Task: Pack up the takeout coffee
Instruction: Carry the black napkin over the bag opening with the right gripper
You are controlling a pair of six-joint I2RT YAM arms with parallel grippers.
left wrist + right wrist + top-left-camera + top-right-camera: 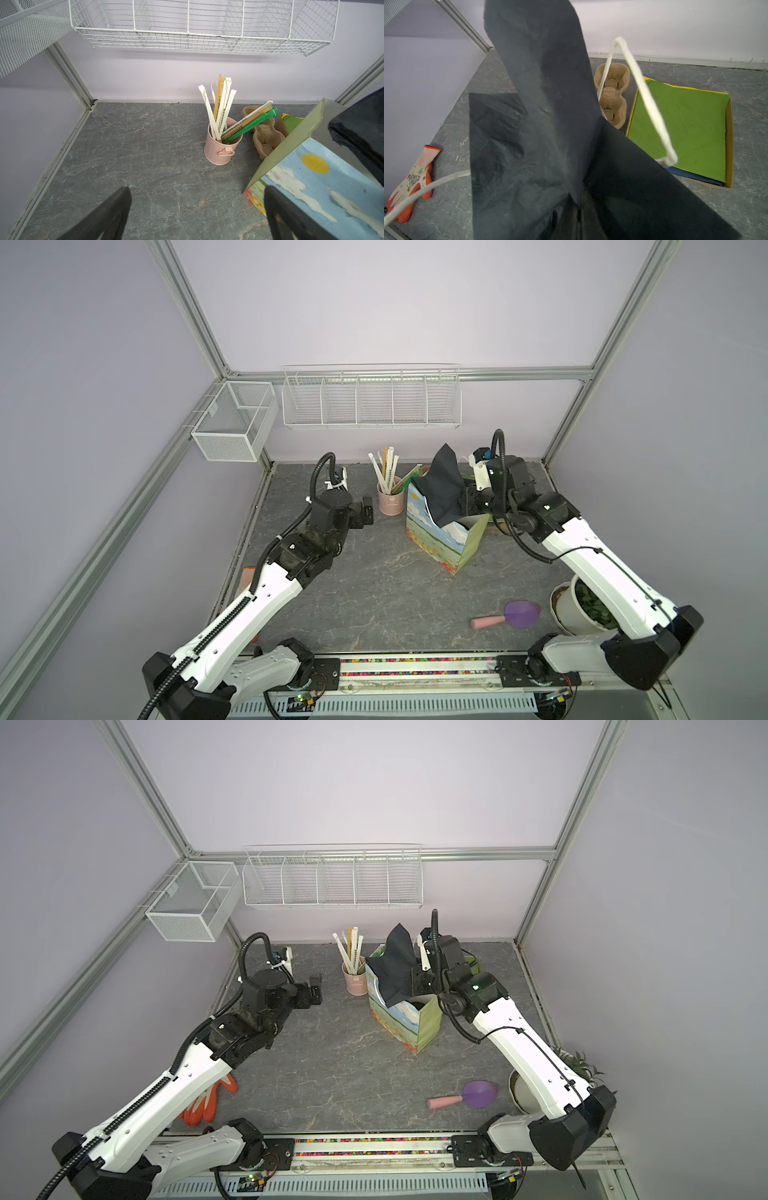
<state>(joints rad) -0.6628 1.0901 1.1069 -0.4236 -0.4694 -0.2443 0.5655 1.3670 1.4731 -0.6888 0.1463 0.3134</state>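
R gripper (468, 501) pinches black tissue sheet (442, 485) over gift bag (440, 543); L gripper (197, 191) wide, empty. Sheet snagging handle (643, 93) could topple bag.

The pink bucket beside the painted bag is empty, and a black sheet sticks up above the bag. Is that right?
Not quite. The bucket is not empty: it holds wrapped straws, as the left wrist view shows. The rest stands: it is beside the bag, and a black sheet sticks up above the bag.
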